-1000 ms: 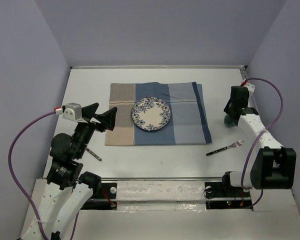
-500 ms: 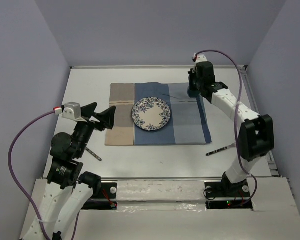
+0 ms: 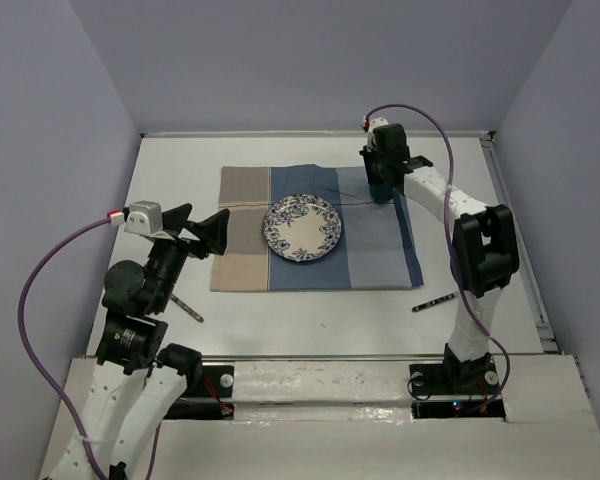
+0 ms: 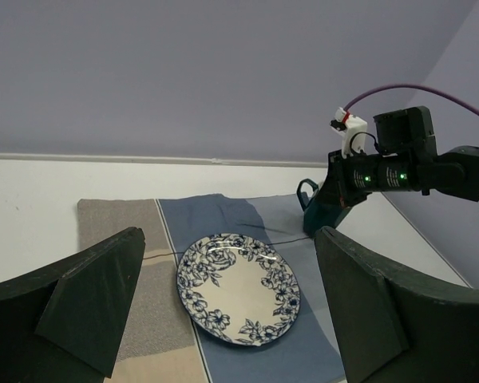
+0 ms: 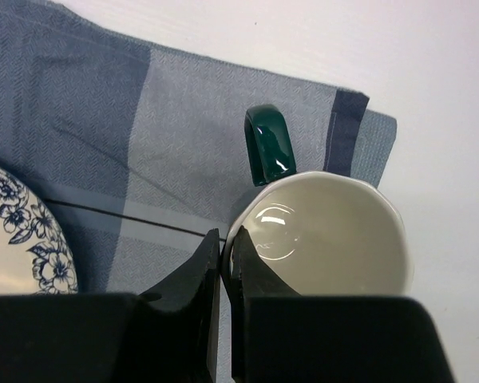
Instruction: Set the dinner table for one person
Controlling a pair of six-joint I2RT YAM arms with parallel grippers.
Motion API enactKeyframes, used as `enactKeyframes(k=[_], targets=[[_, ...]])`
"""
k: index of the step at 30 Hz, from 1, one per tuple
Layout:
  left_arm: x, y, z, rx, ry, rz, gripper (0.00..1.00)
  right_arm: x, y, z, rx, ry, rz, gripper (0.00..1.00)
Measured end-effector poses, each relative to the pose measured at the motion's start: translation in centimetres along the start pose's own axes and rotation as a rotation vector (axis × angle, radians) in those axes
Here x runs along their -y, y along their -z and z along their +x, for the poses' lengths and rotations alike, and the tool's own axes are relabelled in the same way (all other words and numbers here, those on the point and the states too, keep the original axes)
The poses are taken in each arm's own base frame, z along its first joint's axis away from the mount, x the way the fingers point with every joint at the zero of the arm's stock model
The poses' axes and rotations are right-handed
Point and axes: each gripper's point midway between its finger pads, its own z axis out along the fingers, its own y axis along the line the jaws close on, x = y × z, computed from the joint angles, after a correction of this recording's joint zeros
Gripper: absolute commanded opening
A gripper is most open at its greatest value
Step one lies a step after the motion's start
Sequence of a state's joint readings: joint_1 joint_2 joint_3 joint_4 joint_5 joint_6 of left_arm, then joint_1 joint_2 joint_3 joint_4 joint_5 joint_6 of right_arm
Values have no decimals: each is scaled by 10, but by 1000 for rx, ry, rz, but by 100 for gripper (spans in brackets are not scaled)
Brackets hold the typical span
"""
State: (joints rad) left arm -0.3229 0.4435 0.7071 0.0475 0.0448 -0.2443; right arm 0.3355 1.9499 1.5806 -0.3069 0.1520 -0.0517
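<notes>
1. The step in hand, as I judge it, is placing the drink: my right claw [image 5: 226, 263] is clenched on the rim of the green mug [image 5: 327, 239], one finger inside the cream bowl and one outside, with the handle pointing away from me.
2. The mug is at the far right corner of the striped placemat [image 3: 380, 250], partly over the cloth's edge. The white desk [image 3: 180, 170] lies under all of it, directly below my right claw and stretching well beyond it on every side.
3. I cannot tell from these views whether the mug's base already rests on the cloth or hangs just above it.
4. The next move calls for making sure the mug stands upright on its base, then parting the fingers and lifting straight up, so that the inner finger does not drag the rim and tip it.
5. The floral plate [image 3: 302, 228] sits mid-placemat, near my right claw's left side but apart from the mug.
6. My left claw [image 3: 202, 222] hangs released, fingers wide, over the placemat's tan end, gripping nothing.
7. Left to do, I reckon: the fork [image 3: 438, 299] lies on bare desk off the placemat's near right corner, and a slim utensil [image 3: 188, 308] lies by my left arm, partly hidden.
</notes>
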Motion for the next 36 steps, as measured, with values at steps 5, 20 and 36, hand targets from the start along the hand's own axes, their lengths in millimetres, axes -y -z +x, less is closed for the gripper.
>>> enactKeyframes(k=[5, 20, 36], targets=[[-3, -1, 1, -3, -2, -10, 99, 3, -5, -11, 19, 28, 14, 0], [-8, -4, 3, -10, -6, -28, 99, 6, -31, -9, 8, 44, 50, 46], [-8, -19, 18, -67, 5, -7, 99, 1, 82, -54, 199, -170, -46, 68]])
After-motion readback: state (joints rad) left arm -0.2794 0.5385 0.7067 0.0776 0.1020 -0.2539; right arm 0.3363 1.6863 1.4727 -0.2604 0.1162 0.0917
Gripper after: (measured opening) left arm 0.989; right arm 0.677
